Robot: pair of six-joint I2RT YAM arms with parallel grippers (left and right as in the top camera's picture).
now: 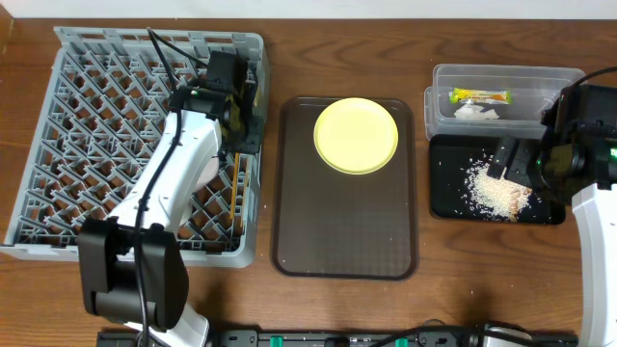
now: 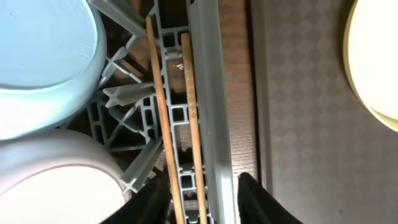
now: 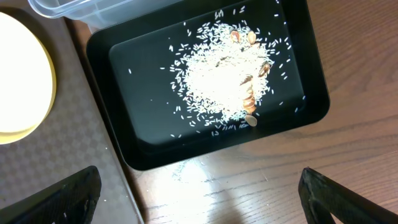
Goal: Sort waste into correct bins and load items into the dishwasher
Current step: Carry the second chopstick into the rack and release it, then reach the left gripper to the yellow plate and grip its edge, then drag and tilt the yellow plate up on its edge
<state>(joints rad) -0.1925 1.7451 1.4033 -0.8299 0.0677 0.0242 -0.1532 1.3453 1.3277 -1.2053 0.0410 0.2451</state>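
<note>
The overhead view alone takes in the whole table: the grey dish rack on the left, the brown serving tray in the middle with the yellow plate on its far end, and the clear tub at the far right holding the green-and-yellow wrapper and the white paper scrap. The bowls in the rack are hidden there under the left arm. The left wrist view shows them: the light blue bowl and the pinkish-white bowl side by side. Just beside them, the two chopsticks lie lengthwise in the rack along its wall nearest the serving tray.

The left arm stretches from the table's near edge across the rack. The left gripper points down at that wall, its jaws partly apart with the chopsticks and the wall between them. Whether one finger touches a chopstick is hard to tell.

The right wrist view looks straight down on the black tray and its heap of rice, a few tan bits mixed in. The right arm comes in from the right edge. The right gripper hovers over the tray with jaws spread wide and nothing between them.
</note>
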